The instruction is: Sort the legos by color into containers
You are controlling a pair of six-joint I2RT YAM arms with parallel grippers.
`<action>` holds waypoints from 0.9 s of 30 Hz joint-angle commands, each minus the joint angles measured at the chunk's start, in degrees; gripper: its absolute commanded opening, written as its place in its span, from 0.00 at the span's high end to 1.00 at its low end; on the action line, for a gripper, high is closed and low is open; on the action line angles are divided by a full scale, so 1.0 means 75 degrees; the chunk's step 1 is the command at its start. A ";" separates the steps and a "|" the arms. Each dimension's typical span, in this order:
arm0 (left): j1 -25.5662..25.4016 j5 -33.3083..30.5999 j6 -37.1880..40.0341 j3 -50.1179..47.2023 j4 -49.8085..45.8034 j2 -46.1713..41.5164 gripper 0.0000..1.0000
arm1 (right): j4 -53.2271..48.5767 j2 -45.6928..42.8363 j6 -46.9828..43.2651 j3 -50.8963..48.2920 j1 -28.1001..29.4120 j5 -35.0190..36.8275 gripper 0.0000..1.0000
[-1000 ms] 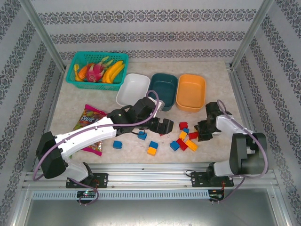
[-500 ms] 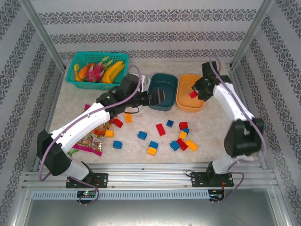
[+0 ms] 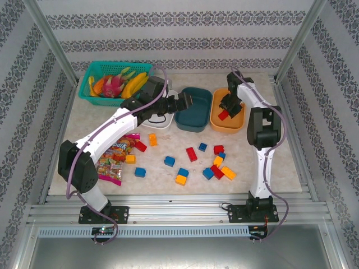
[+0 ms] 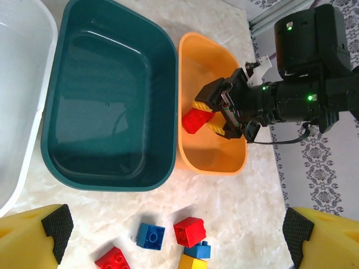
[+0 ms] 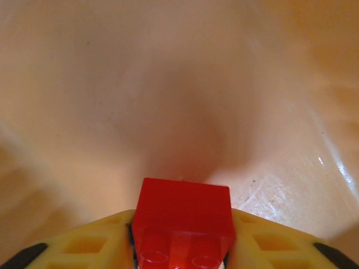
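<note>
The right jaws gripped a red lego [image 4: 194,120] low inside the orange dish [image 4: 212,159]. The left jaws hung wide open by the teal dish [image 4: 106,101]. Next, I think, the right jaws needed to let go so it dropped in.

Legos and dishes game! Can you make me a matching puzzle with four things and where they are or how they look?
1. red lego
2. teal dish
3. fruit basket
4. left claw

A. wide open
B. empty
C. between the fingers of the right claw, over the orange dish
D. far left corner of the table

Pairs: 1-C, 2-B, 3-D, 4-A
</note>
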 commanded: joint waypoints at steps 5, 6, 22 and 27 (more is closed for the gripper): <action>0.0058 -0.0018 -0.0021 0.0307 -0.0479 -0.0108 0.02 | -0.0793 -0.0116 -0.0085 0.0893 -0.0045 -0.0009 0.36; 0.0058 -0.0055 -0.0016 0.0327 -0.0576 -0.0132 0.02 | -0.0799 -0.0259 -0.0123 0.0972 -0.0032 -0.0004 0.35; -0.0106 -0.1326 -0.1118 -0.1423 -0.2916 -0.2331 0.07 | 0.0415 -0.5704 -0.1957 -0.1806 0.1705 0.0527 0.16; -0.0117 -0.1783 -0.2740 -0.2760 -0.3994 -0.3262 0.11 | 0.2239 -0.7898 -0.3005 -0.4665 0.3183 -0.0516 0.19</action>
